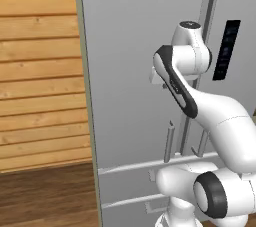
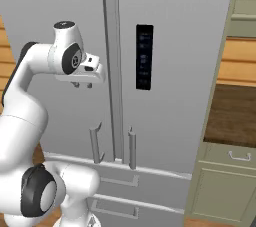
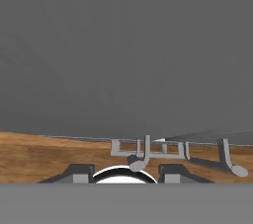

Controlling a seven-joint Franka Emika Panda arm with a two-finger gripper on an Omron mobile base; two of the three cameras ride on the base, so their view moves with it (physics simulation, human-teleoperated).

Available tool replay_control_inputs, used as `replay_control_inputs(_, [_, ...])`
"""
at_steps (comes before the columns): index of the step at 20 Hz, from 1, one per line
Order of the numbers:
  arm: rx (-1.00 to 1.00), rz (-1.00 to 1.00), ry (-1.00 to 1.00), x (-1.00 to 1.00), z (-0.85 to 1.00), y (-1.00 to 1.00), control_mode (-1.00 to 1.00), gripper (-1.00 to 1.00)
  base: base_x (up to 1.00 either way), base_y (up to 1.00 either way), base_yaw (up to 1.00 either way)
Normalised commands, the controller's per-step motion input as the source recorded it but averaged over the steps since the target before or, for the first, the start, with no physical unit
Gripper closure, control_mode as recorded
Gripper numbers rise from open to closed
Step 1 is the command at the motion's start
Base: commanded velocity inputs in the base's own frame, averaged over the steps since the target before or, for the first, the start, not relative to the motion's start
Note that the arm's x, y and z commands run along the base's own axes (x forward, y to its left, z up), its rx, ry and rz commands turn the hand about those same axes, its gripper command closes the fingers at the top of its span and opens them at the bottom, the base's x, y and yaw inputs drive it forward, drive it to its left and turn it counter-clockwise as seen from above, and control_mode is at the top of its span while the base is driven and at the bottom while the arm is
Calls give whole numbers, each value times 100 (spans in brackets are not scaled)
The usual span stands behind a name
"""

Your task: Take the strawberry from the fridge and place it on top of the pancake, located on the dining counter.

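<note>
**Arm raised at the closed fridge**

The fridge (image 2: 170, 71) stands shut, both doors closed, its black panel (image 2: 144, 57) right of the door seam. The gripper (image 2: 82, 85) hangs just before the left door, pointing down; its jaws stand partly apart, holding nothing.

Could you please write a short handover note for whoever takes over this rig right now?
Gripper: in front of the fridge, pointing down, holding nothing; whether its jaws are open is hard to tell.
Fridge: both doors closed, bar handles untouched, black panel on the right door, drawers below shut.
Done: arm raised before the doors.
Left: open a door, take the strawberry, carry it to the pancake on the dining counter.
</note>
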Motion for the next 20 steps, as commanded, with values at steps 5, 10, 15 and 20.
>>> replay_control_inputs(5, [0, 0, 0, 0, 0, 0, 100, -100, -7, 0, 0])
replay_control_inputs(10, [0, 0, 0, 0, 0, 0, 100, -100, -58, -6, 0])
replay_control_inputs(15, [0, 0, 0, 0, 0, 0, 100, -100, -47, -53, -1])
replay_control_inputs(20, [0, 0, 0, 0, 0, 0, 100, -100, -6, -51, 0])
